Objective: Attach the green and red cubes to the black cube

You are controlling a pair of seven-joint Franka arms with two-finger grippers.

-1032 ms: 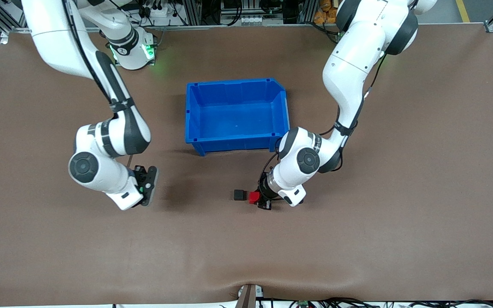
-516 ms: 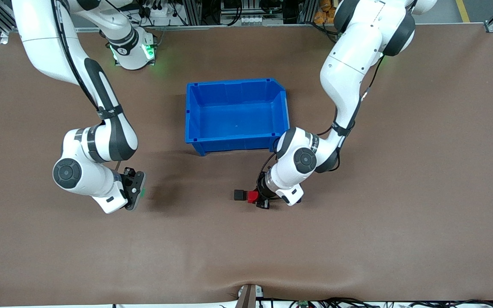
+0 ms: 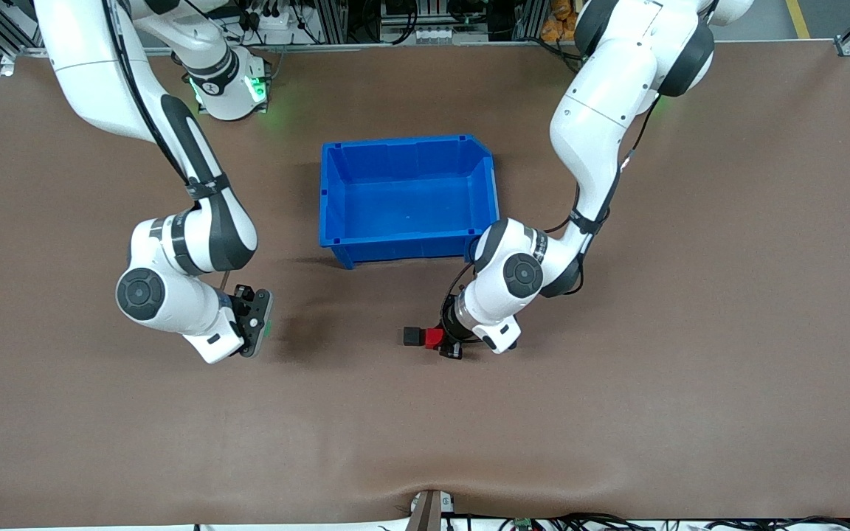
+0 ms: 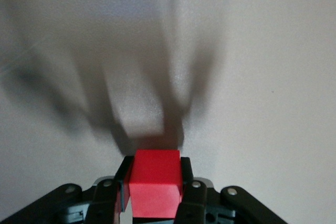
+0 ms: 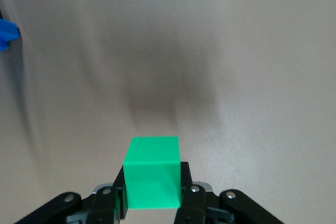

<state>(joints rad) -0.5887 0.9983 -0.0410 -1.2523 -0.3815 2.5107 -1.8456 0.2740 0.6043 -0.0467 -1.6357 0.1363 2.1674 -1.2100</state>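
Note:
The black cube [image 3: 413, 336] sits on the brown table, nearer to the front camera than the blue bin. My left gripper [image 3: 443, 341] is shut on the red cube [image 3: 434, 338] and holds it low against the side of the black cube that faces the left arm's end; no gap shows between them. In the left wrist view the red cube [image 4: 154, 182] sits between the fingers [image 4: 187, 182], and the black cube is hidden. My right gripper [image 3: 261, 323] is shut on the green cube [image 5: 152, 177] over bare table toward the right arm's end.
The blue bin [image 3: 336, 221] stands open and empty in the middle of the table, farther from the front camera than the cubes. A corner of it shows in the right wrist view [image 5: 8, 32]. Brown table surface lies between the two grippers.
My right gripper swung toward the right arm's end with the green cube, then came back to about where it was. My left gripper edged the red cube closer to the black cube.

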